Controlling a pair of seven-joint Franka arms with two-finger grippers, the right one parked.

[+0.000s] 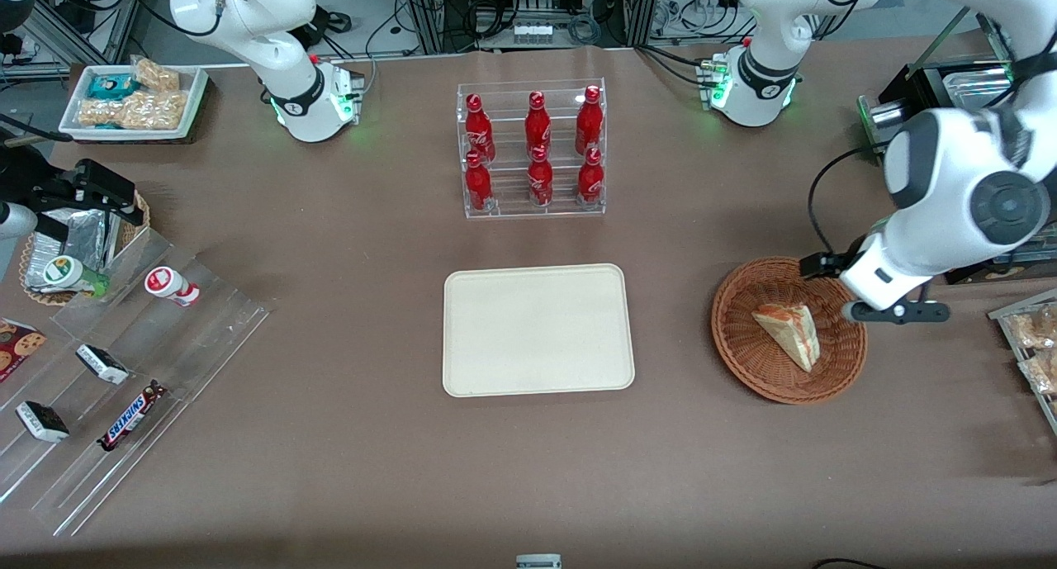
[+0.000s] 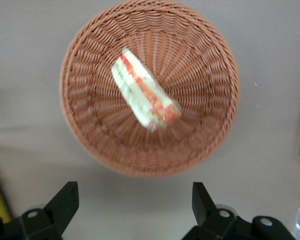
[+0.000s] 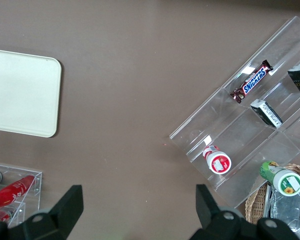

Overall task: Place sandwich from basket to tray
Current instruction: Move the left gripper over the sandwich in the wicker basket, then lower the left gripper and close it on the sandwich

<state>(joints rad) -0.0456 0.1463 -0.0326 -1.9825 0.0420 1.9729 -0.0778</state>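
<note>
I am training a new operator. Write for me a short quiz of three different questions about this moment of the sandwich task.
1. True or false: the sandwich already lies on the tray.
2. Multiple choice: the gripper is
A. shut on the sandwich
B. open, above the basket, holding nothing
C. over the bottle rack
3. Fill in: the rack holds ___ red bottles.

Key:
1. False; the sandwich lies in the basket and the tray is bare.
2. B; the fingers stand apart with nothing between them.
3. Six.
</note>
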